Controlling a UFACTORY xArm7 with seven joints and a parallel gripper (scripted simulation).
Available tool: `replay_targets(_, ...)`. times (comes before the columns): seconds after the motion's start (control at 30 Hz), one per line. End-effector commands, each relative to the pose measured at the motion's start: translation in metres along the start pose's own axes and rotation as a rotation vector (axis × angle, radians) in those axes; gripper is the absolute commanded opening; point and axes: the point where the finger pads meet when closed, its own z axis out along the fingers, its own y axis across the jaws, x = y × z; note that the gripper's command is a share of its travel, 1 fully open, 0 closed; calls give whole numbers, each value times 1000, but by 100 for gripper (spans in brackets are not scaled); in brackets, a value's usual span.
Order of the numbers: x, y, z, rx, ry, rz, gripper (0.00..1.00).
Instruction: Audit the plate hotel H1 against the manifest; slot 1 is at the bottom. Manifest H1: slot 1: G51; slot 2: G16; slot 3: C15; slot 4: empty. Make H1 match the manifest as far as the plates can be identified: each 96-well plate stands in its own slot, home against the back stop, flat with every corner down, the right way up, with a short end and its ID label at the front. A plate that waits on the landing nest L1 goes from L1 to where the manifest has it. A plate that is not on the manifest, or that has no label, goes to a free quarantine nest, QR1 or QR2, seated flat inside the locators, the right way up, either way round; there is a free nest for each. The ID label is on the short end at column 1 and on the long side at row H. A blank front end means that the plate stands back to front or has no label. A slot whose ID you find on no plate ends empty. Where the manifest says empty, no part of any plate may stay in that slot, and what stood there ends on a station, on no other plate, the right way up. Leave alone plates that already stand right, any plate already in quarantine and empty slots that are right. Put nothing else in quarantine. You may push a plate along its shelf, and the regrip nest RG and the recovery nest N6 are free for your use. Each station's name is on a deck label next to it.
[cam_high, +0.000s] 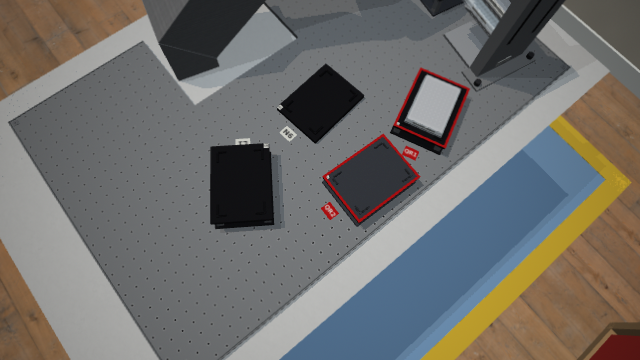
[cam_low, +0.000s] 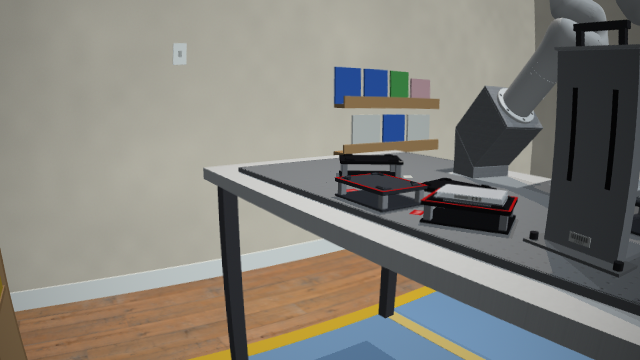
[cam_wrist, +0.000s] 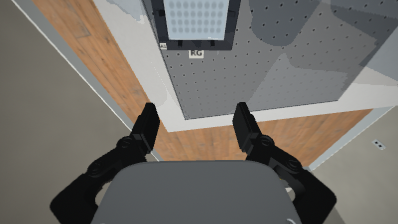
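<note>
My gripper (cam_wrist: 196, 111) is open and empty; it shows only in the wrist view, high over the table's edge and the wooden floor. Ahead of it a white 96-well plate (cam_wrist: 196, 19) lies on the black regrip nest, by the deck label RG (cam_wrist: 196, 53). The plate hotel H1 (cam_low: 595, 150) (cam_high: 510, 35) stands at the right of the deck, seen from its closed side, so its slots are hidden. Another white plate (cam_high: 433, 105) (cam_low: 470, 194) sits flat in the red-framed nest QR1 (cam_high: 462, 112) (cam_low: 509, 205). The red-framed nest QR2 (cam_high: 371, 177) (cam_low: 380, 182) is empty.
The black nest N6 (cam_high: 320, 102) is empty. Another empty black nest (cam_high: 241, 185) (cam_low: 370, 159) stands to the left, its label unreadable. The arm's grey base block (cam_high: 200, 30) (cam_low: 495, 135) stands at the back of the deck.
</note>
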Motion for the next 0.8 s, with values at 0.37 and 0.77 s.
replay_targets(0.37,0,-1,-49,2,0,0,100)
replay_targets(0.77,0,0,-83,2,0,0,100)
